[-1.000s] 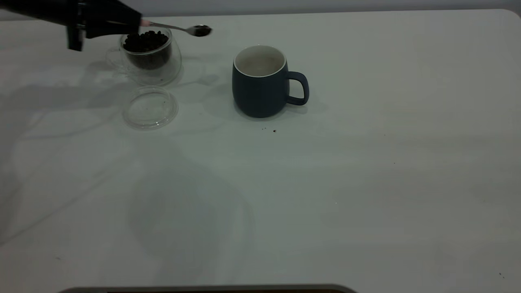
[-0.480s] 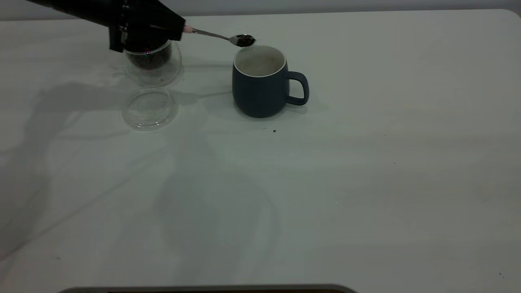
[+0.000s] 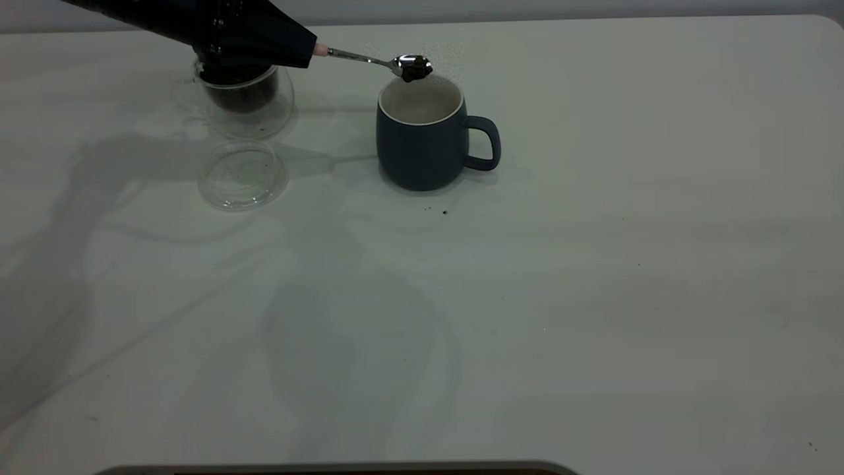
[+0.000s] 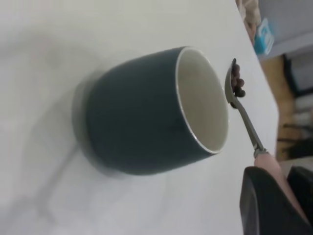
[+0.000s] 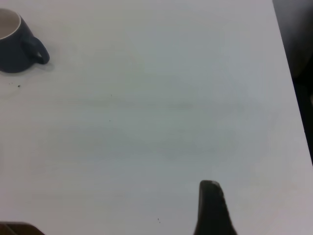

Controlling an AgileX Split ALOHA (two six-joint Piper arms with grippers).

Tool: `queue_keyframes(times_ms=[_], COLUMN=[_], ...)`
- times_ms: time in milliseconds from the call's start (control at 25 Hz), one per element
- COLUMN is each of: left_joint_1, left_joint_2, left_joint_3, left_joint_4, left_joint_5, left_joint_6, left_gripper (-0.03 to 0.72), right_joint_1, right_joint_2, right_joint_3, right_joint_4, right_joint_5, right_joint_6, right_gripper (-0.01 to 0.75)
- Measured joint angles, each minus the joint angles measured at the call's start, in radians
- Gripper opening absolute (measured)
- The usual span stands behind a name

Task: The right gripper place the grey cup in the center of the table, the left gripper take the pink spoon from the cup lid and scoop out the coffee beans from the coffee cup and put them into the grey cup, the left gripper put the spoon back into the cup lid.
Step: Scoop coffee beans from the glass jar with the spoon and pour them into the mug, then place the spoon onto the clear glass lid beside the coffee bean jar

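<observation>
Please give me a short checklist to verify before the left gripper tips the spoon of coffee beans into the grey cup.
1. Left gripper shut on the pink spoon handle: ok.
2. Coffee beans lie in the spoon bowl: ok.
3. Spoon bowl over the grey cup mouth: ok; the left wrist view shows it just above the opening.
4. Grey cup upright, mouth open: ok.
5. Cup lid free for returning the spoon: ok.
6. Right gripper away from the cup: ok.
</observation>
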Motion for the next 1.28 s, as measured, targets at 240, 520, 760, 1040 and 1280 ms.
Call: queue_keyframes(times_ms=[240,520,760,1040,1280], left_joint_1=[0.0,0.007,0.11,0.241,0.247], left_joint_2=[0.0,0.0,-0.002,-0.003,-0.003], left_joint_3=[0.0,-0.004,-0.046,-0.047,-0.047], left_joint_4=[0.0,0.001,0.01,0.181,0.34], left_joint_5=[-0.042,-0.016,0.005,0.005,0.01], left_joint_6=[0.219,0.286,0.071,-0.193,-0.254], left_gripper=[0.115,0.115,0.115,0.115,0.115], right_joint_1=[0.0,0.0,0.0,0.0,0.0], right_joint_2=[0.0,0.0,0.0,0.0,0.0], right_joint_3=[0.0,0.0,0.0,0.0,0.0], right_joint_4=[0.0,0.0,0.0,0.0,0.0], right_joint_5=[0.0,0.0,0.0,0.0,0.0], right_joint_6=[0.0,0.0,0.0,0.0,0.0], right_gripper=[0.529,0.529,0.529,0.529,0.529])
